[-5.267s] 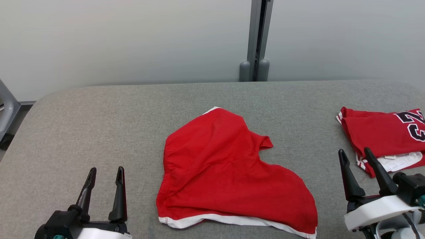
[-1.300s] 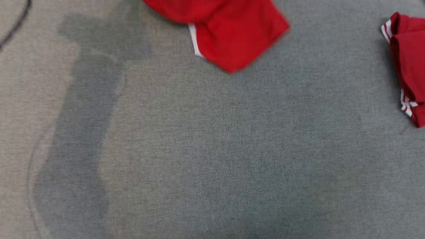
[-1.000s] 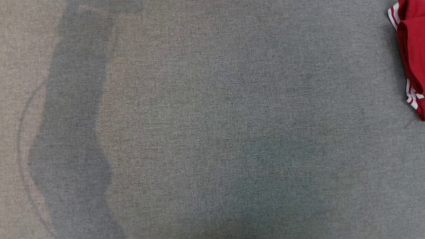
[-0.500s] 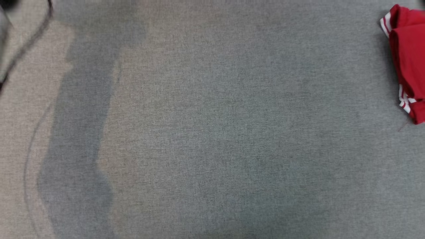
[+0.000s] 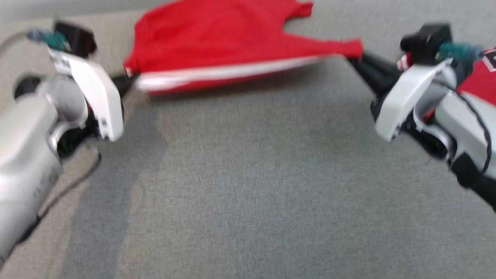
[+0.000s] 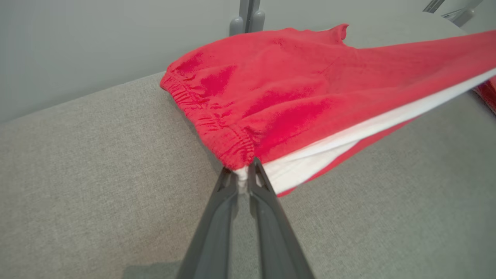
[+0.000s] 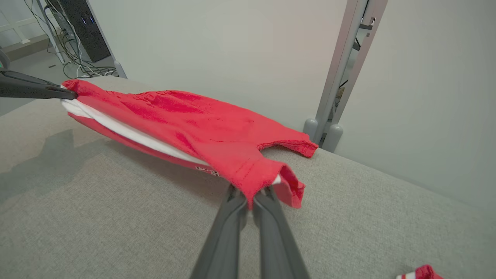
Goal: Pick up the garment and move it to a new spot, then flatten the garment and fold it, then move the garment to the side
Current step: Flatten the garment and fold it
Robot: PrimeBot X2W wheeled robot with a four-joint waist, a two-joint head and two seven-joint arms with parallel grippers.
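Red white-trimmed fabric garment (image 6: 294, 89) is clamped between left fingers (image 6: 213, 232) and right fingers (image 7: 224, 232). Tension is best kept even for lay-down.

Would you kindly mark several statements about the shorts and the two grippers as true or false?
1. The left gripper is shut on a corner of the red shorts. True.
2. The right gripper hangs open beside them. False: it is shut on the opposite corner.
3. The shorts lie folded on the grey surface. False: they are stretched out between both grippers, unfolded.
4. A second red garment lies at the robot's right. True.
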